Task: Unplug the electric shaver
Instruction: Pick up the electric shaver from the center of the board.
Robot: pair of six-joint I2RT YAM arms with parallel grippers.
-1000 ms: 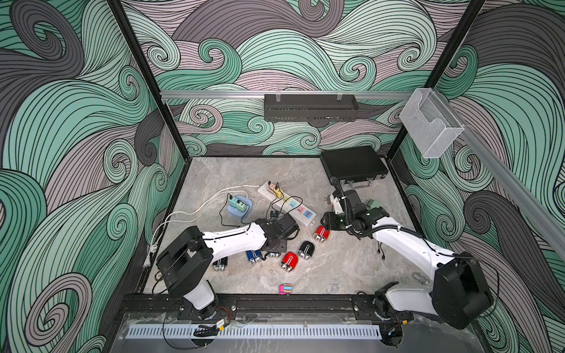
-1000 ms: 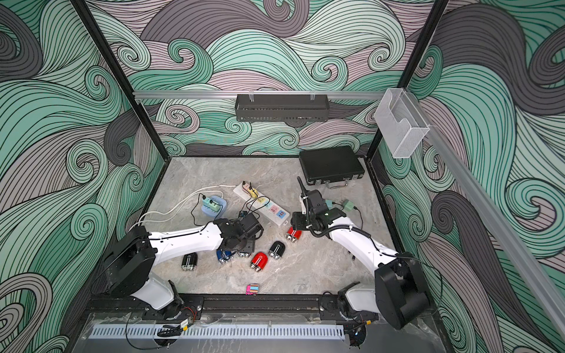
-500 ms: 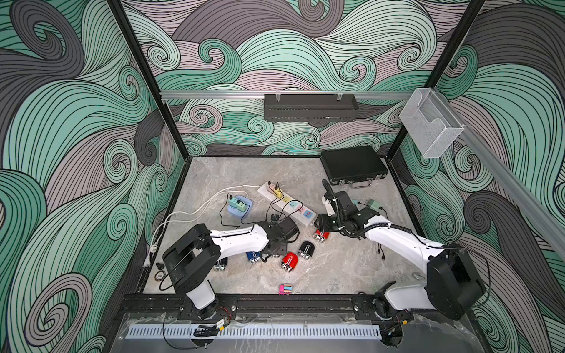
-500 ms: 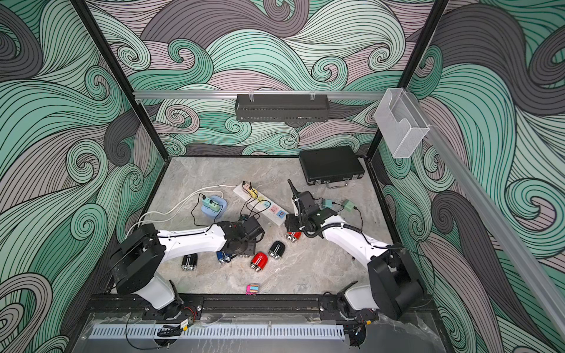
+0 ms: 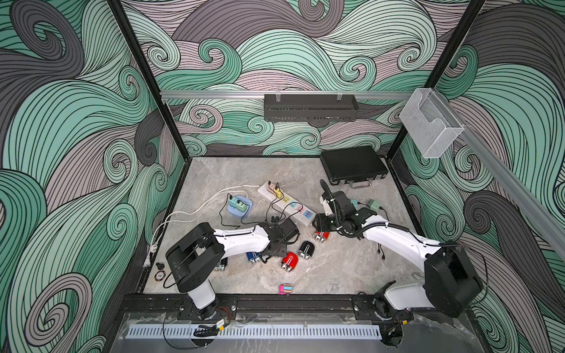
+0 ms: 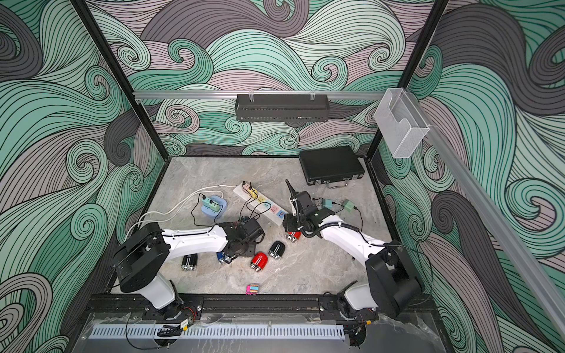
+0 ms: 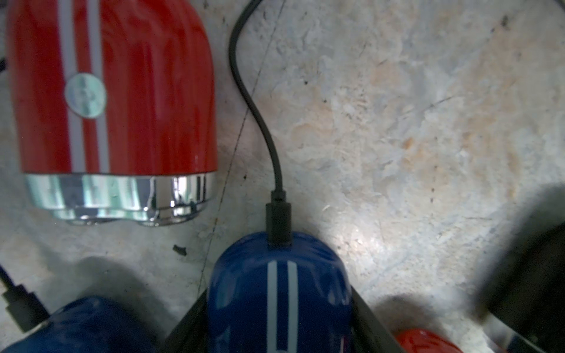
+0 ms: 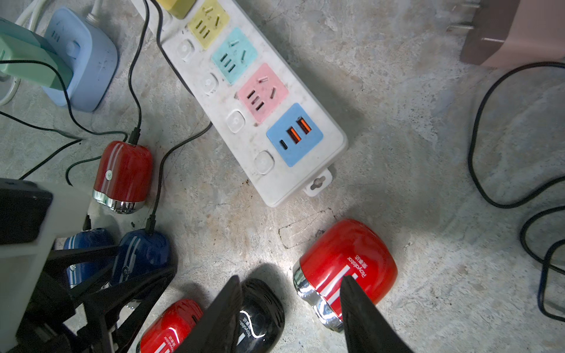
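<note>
A black case (image 5: 354, 165) lies shut at the back right of the floor, so its inside is hidden. A clear bin (image 5: 428, 125) hangs on the right rail and a black rack (image 5: 310, 107) on the back rail; what the rack holds cannot be made out. The white power strip (image 8: 260, 122) carries a yellow plug (image 5: 277, 192) near its far end, and the blue socket cube (image 5: 240, 209) carries green adapters (image 5: 237, 203). The blue shaver (image 7: 276, 305) lies on the floor in front of the strip among other shavers, with a black cable (image 7: 253, 107) plugged into its rounded end. The left gripper (image 7: 279, 290) straddles it, its fingers (image 7: 189, 327) closing in on both flanks but not yet gripping. The right gripper (image 8: 289, 276) hangs with jaws apart and nothing held, one finger over a black shaver (image 8: 263, 314), the other over a red shaver (image 8: 345, 259) near the strip's end. Since a second ago the right arm has swung in toward that end of the strip. The left arm's shoulder has turned a little, while the left gripper keeps much the same spot.
</note>
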